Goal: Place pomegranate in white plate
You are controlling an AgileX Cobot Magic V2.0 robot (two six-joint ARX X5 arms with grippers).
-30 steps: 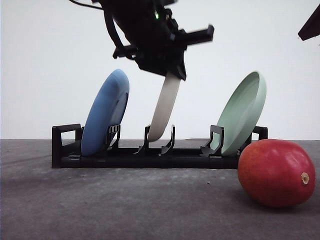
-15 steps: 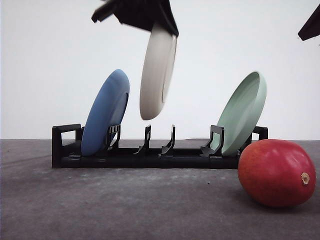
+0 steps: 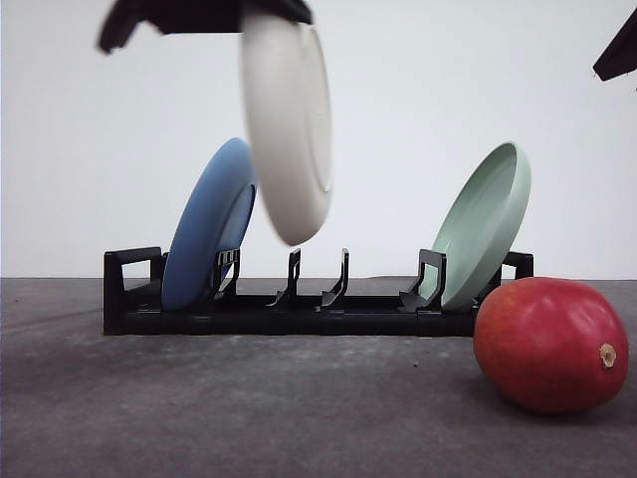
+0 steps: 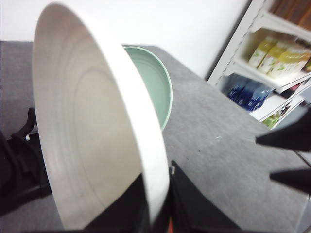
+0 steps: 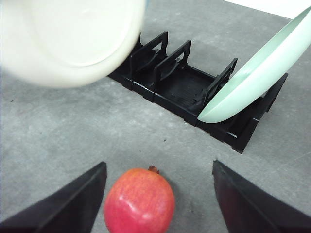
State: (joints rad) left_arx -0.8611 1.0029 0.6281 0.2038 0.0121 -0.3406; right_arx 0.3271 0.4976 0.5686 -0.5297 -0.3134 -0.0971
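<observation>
Above the black rack (image 3: 299, 311), front view: left gripper (image 3: 267, 14) holds the white plate (image 3: 288, 124) by its top rim, plate on edge and clear of the slots, hanging over the empty middle slots. Blue plate (image 3: 204, 227) sits in the rack's left slot, pale green plate (image 3: 485, 221) in the right one. Pomegranate (image 3: 550, 344) lies on the grey table (image 3: 249, 408) near its right edge, just in front of the rack's right end, stem nub facing the camera side. Dark corner of the right arm at the top right edge; can't tell its claw from here.

Left wrist view: fingers (image 4: 192, 206) pinched on the white plate's (image 4: 92, 141) rim, one either side. Green plate (image 4: 153, 90) behind it. Plate looks stiff and matte, so the rim pinch should hold, but it's an off-centre hold and could swing.

Right wrist view: right gripper (image 5: 158, 206) spread wide, nothing between the fingers, pomegranate (image 5: 139, 200) directly below the gap, not touched. White plate (image 5: 68, 36) and rack (image 5: 189, 92) beyond.

Handling guess: fruit is glossy, rounded, firm, probably fairly heavy, so it will roll and slip. Take it across the widest part, jaws square on, not over the nub. Plate needs to go flat on the table first.
</observation>
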